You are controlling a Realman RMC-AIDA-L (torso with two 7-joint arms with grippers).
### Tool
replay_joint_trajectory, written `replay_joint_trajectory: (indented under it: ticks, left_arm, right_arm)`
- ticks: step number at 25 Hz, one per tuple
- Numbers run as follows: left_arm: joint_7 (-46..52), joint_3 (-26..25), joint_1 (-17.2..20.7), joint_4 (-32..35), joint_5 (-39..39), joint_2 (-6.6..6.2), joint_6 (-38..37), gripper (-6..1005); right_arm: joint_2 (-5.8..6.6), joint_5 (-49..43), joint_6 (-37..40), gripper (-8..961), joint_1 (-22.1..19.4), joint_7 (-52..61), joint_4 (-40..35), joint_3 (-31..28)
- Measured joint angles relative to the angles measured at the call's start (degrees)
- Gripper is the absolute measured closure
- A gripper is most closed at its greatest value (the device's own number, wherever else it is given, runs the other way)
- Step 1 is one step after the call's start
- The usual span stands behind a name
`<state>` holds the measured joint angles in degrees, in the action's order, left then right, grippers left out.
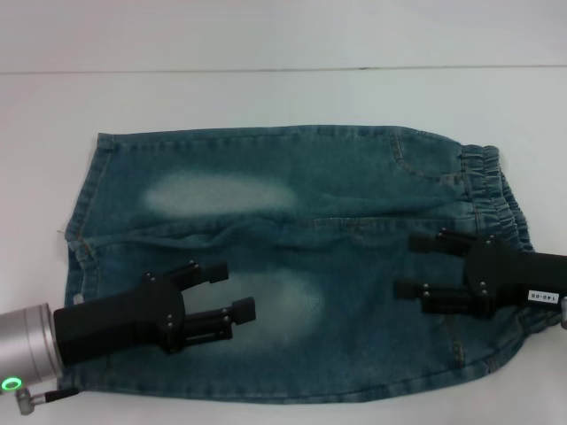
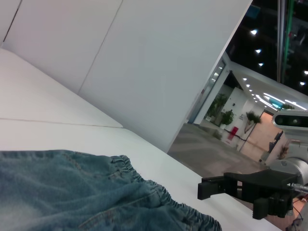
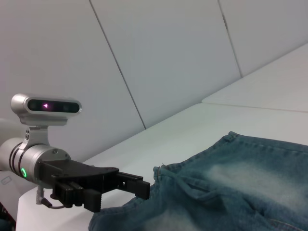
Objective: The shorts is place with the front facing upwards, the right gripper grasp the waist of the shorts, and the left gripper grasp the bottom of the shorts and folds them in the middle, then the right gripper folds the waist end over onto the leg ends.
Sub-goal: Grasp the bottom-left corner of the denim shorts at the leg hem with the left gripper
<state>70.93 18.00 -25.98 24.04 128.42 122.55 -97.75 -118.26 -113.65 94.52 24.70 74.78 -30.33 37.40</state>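
Denim shorts [image 1: 292, 257] lie spread flat on the white table [image 1: 266, 93], the waist [image 1: 496, 208] toward the robot's right and the leg ends [image 1: 81, 230] toward its left. Above the near leg, the left gripper [image 1: 235, 290] has its fingers spread, holding nothing. Over the waist side, the right gripper [image 1: 409, 264] is likewise spread and empty.

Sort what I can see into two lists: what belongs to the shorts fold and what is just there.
In the job:
- shorts, lying flat
- waist, on the robot's right
- leg ends, on its left
- left pincer, open over the leg side
- right pincer, open over the waist side

Just there:
- white table
- white wall panels behind
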Motion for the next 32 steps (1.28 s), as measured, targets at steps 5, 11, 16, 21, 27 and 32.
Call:
replay_joint_trajectory:
  ticks: [5, 11, 16, 21, 27, 32]
  left_arm:
    - [0.0, 0.0, 1.1, 0.0, 0.0, -0.24, -0.4, 124]
    - [0.1, 0.1, 1.2, -0.1, 0.1, -0.38, -0.3, 124]
    - [-0.1, 0.0, 1.1, -0.1, -0.1, -0.05, 0.2, 125]
    - [-0.4, -1.0, 1.6, -0.1, -1.2, -0.04, -0.1, 124]
    - [0.0, -1.2, 2.3, 0.1, -2.0, -0.93, -2.4, 125]
    - [5.2, -1.4, 4.4, 5.8, -2.7, -2.35, -7.2, 124]
  right_arm:
    - [-0.36, 0.0, 0.0, 41, 0.0, 0.0, 0.0, 0.2]
    - [-0.19, 0.0, 0.2, 45, 0.1, 0.4, 0.0, 1.2]
    - [0.10, 0.0, 0.2, 48, 0.2, 0.5, 0.0, 1.2]
    - [-0.07, 0.0, 0.0, 51, 0.3, 0.5, 0.0, 1.2]
    - [-0.22, 0.0, -0.2, 55, 0.3, 0.4, 0.0, 1.2]
    - [-0.09, 0.0, -0.9, 58, 0.3, 0.3, -0.1, 1.0]
